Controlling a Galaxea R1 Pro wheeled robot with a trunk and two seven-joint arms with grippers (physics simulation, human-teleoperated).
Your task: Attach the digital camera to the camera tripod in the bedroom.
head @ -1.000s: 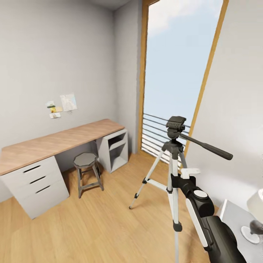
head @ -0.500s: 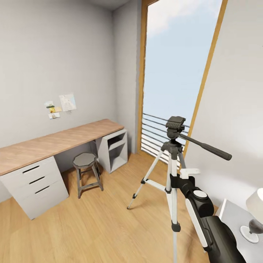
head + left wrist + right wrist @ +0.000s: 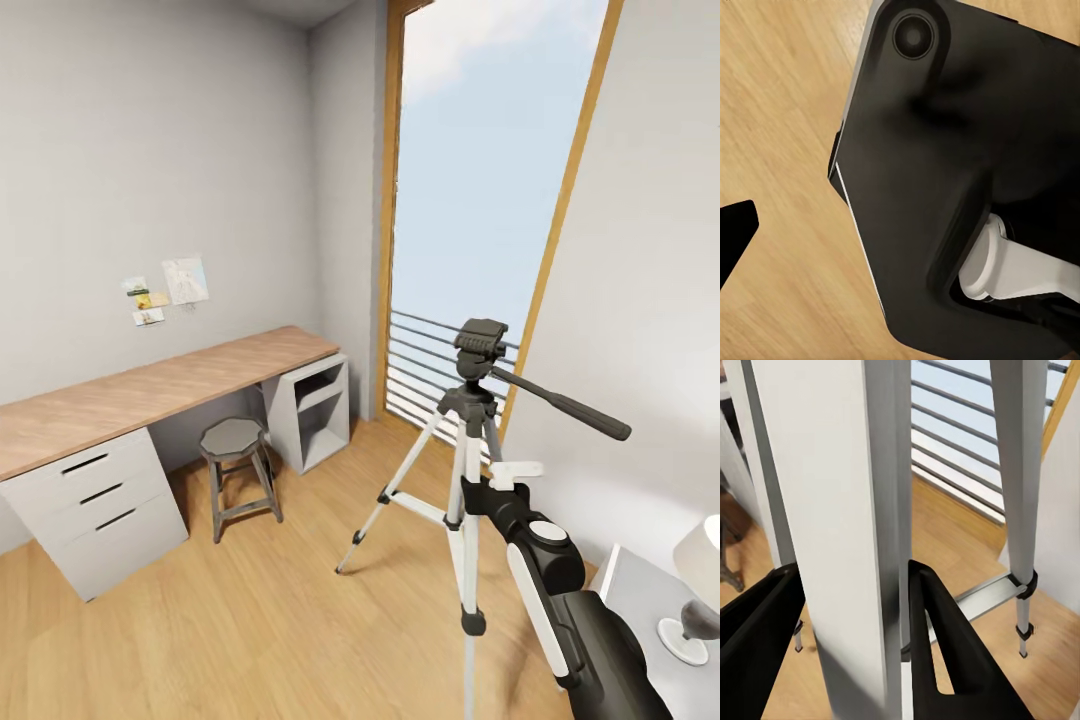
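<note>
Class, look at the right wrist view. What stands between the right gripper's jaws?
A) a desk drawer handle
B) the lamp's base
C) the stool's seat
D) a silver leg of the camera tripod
D: in the right wrist view the right gripper has its dark jaws on either side of a silver leg of the camera tripod.

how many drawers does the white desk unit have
3, stacked in the white drawer unit under the wooden-top desk's near end: top drawer, middle, bottom. None seem hidden.

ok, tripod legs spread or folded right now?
Spread. The camera tripod has legs splayed apart, braces out from the centre column; the right gripper has its fingers closed round one leg.
</note>
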